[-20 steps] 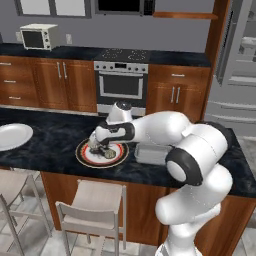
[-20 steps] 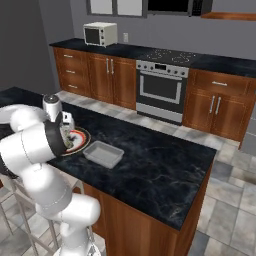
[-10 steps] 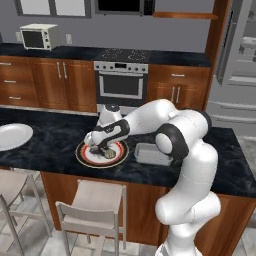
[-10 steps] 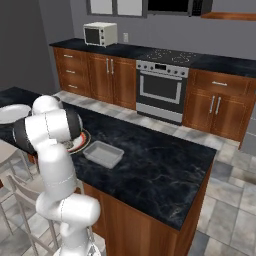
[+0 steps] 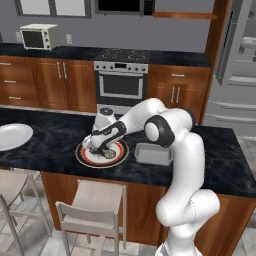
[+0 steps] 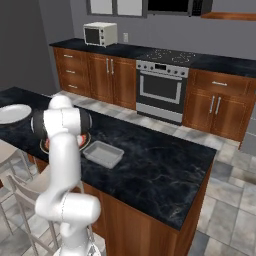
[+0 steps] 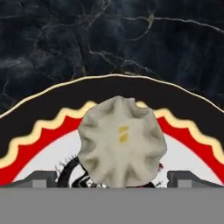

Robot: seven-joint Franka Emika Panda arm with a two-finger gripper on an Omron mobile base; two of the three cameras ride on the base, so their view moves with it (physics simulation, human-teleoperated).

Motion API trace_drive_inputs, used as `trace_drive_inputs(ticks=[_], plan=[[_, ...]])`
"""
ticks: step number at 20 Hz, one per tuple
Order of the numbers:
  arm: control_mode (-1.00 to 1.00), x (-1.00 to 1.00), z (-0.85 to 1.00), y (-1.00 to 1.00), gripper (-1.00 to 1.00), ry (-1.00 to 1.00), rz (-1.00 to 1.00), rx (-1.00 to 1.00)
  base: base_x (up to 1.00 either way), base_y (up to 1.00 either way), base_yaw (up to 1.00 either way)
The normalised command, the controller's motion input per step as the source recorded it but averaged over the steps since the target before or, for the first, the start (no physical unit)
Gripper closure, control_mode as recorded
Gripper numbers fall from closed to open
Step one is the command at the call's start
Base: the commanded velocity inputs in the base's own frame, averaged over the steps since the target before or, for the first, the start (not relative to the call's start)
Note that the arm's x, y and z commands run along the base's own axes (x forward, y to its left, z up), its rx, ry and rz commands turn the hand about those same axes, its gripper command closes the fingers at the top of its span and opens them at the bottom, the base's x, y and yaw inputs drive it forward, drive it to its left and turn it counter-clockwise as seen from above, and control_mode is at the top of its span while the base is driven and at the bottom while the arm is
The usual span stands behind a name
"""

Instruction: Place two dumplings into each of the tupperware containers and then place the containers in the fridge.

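I've got the arm stretched out low over the dark marble desk (image 5: 55,135), hand tipped down above the round red-rimmed plate (image 5: 118,156). The gripper (image 5: 98,148) sits right at the plate, and my jaws are spread wide, nothing clamped between them.

Through the hand view, one dumpling (image 7: 121,141) is dead centre, a pale pleated lump with a small yellow fleck on top, resting on the white middle of the plate (image 7: 39,127). I can see the two finger tips (image 7: 43,178) poking up at the bottom, one on either side of the dumpling, both standing clear of it. Behind the plate's black edge and its red and cream wavy band runs the veined black stone.

In the left base view, another dumpling (image 5: 109,154) shows as a small tan lump on the plate just beside the hand; I can't count the rest from here, my own hand covers them.

One tupperware container (image 5: 153,154) lies on the desk just beside the plate, on the side away from the stools, pale and shallow. From the right base view that same container (image 6: 103,153) looks bare inside, and the plate (image 6: 86,140) is mostly tucked behind my arm.

A round white plate (image 5: 12,136) lies well apart at the far left end of the desk. The fridge (image 5: 239,75) stands tall and grey at the right edge of the left base view, doors open as far as I can tell. A chair (image 5: 92,207) is pushed up under the desk edge below the plate.
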Motion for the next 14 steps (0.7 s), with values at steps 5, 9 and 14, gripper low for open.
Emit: trace_drive_inputs(ticks=[5, 9, 14], plan=[[-1.00, 0.51, -0.45, 0.09, -1.00, 0.00, 0.05, -0.05, 0.00, 0.00, 0.00], [-1.00, 0.35, -0.38, 0.24, 1.00, -0.01, 0.04, -0.07, 0.00, 0.00, 0.00], [-1.00, 0.00, -0.16, 0.08, 1.00, -0.07, 0.01, -0.04, 0.00, 0.00, 0.00]])
